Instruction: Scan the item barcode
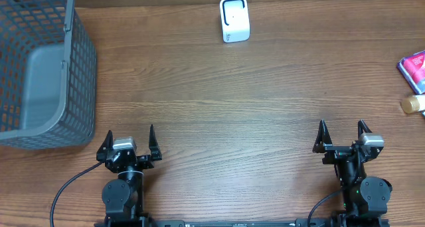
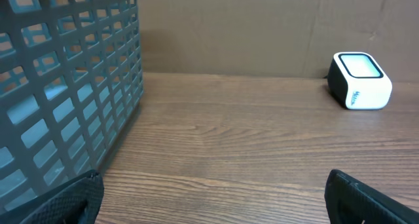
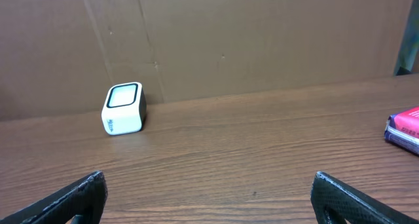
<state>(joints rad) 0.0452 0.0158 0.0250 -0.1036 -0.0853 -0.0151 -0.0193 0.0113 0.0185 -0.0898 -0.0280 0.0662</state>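
Note:
A small white barcode scanner point(image 1: 234, 19) with a dark-framed window stands at the far middle of the table; it also shows in the left wrist view as the scanner point(image 2: 360, 80) and in the right wrist view as the scanner point(image 3: 123, 108). A purple and pink packet point(image 1: 414, 68) lies at the right edge, partly cut off, and the right wrist view catches the packet point(image 3: 404, 129) too. No barcode shows on it. My left gripper point(image 1: 130, 131) point(image 2: 213, 185) and right gripper point(image 1: 342, 125) point(image 3: 208, 181) sit at the near edge, both open and holding nothing, far from the packet and scanner.
A grey plastic mesh basket point(image 1: 83, 74) stands at the far left, close to the left arm, and its wall point(image 2: 65, 86) fills the left of that wrist view. A small tan round object point(image 1: 412, 105) lies just below the packet. A cardboard wall backs the table.

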